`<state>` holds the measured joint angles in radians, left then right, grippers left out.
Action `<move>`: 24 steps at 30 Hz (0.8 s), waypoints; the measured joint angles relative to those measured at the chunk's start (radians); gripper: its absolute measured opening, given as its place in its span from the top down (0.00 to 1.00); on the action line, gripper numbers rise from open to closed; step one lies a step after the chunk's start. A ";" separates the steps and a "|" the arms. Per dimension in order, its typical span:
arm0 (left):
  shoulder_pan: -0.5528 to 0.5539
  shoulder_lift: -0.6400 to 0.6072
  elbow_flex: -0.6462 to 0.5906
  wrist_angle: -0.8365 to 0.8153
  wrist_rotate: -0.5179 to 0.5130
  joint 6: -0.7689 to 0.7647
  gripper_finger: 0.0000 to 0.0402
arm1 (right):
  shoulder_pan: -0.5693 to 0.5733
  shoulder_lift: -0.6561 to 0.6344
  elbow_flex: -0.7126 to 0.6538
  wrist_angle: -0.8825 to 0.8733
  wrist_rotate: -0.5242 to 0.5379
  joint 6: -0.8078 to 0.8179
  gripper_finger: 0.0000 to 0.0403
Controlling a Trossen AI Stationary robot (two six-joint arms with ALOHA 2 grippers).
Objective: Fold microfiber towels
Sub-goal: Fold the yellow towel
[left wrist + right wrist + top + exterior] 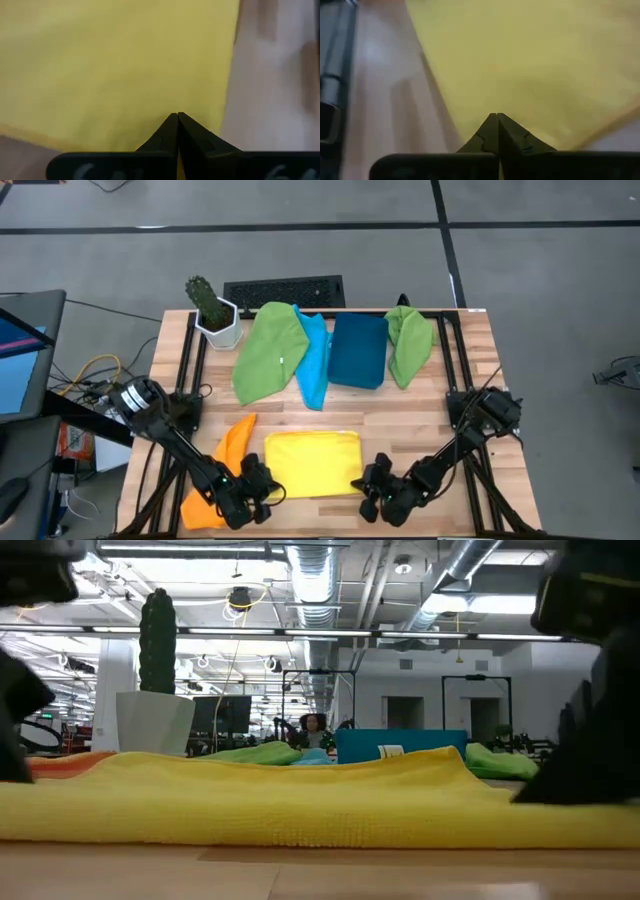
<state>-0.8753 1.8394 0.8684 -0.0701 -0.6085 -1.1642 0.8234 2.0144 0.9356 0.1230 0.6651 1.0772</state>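
Note:
A yellow microfiber towel [312, 463] lies flat at the near middle of the table, and it fills the low view as a yellow band [300, 805]. My left gripper [262, 485] is shut at the towel's near left corner. My right gripper [372, 485] is shut at its near right corner. An orange towel [225, 465] lies crumpled to the left, partly under my left arm. At the far side lie a green towel [270, 350], a light blue towel [316, 360] and a second green towel [408, 340]. My left gripper [177, 116] has its two fingers closed on the yellow towel near its near left corner [150, 112], coming slanting down from the left side. The towel lies flat on the table; one layer or several, I cannot tell. My right gripper [497, 116] has its two fingers closed on the yellow towel near its near right corner [530, 117], slanting down from the right side. The cloth there rests on the table, slack; I cannot tell how many layers are caught.
A dark blue bin [358, 350] sits between the light blue and the second green towel. A potted cactus [213, 315] stands at the far left corner, with a keyboard [285, 290] behind the table. Bare wood shows between the yellow towel and the far row.

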 joint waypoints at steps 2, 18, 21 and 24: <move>0.000 0.023 0.001 0.004 0.011 0.000 1.00 | 0.000 0.000 0.002 -0.028 -0.004 0.001 0.97; 0.035 -0.258 -0.001 -0.217 -0.083 0.067 1.00 | -0.055 -0.245 -0.002 -0.267 0.212 -0.168 0.92; 0.057 -0.300 -0.003 -0.345 -0.228 0.091 1.00 | -0.120 -0.261 -0.029 -0.309 0.247 -0.164 0.95; 0.102 -0.294 -0.056 -0.354 -0.251 0.053 1.00 | -0.183 -0.235 -0.078 -0.246 0.228 -0.158 0.96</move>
<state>-0.7729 1.5450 0.8129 -0.4245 -0.8599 -1.1112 0.6404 1.7796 0.8571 -0.1229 0.8928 0.9188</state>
